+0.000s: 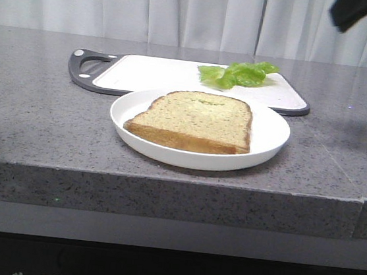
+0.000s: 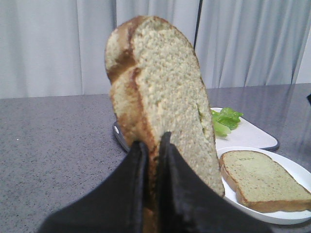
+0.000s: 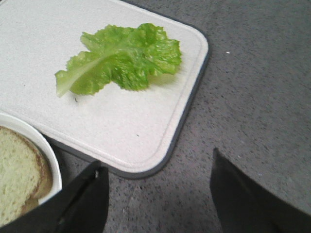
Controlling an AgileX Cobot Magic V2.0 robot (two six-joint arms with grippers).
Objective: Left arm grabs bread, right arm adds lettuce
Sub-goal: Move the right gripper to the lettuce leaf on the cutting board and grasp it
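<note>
Between the two pointed black fingers [image 2: 146,194] of the left gripper [image 2: 151,145] stands the bread [image 2: 160,107], a thick tan slice held up on its edge. Its long side runs straight up, the rounded top points up toward the curtain, and its speckled face is turned toward the plate side. The fingers are almost shut and pinch the bottom edge of the slice, one on each face. Only the left wrist view shows this held slice; the front view does not show it or the left gripper. The front view shows a second bread slice [image 1: 195,120] lying flat on a white plate [image 1: 269,144] near the front of the gray tabletop [image 1: 33,120], with its rounded top pointing toward the back. Behind the plate lies a white cutting board [image 1: 151,74] with a dark rim and a handle at the left end. The lettuce [image 3: 121,58] lies flat on the right end of that board, its long side running along the board. The right wrist view shows its pale stem end toward the plate and its ruffled end near the board's corner. The right gripper [image 3: 160,189] hangs over the tabletop just past the board's edge, its fingers wide apart and holding nothing, and the lettuce is well apart from them. In the front view only a dark bit of the right arm [image 1: 363,12] shows at the top right.
</note>
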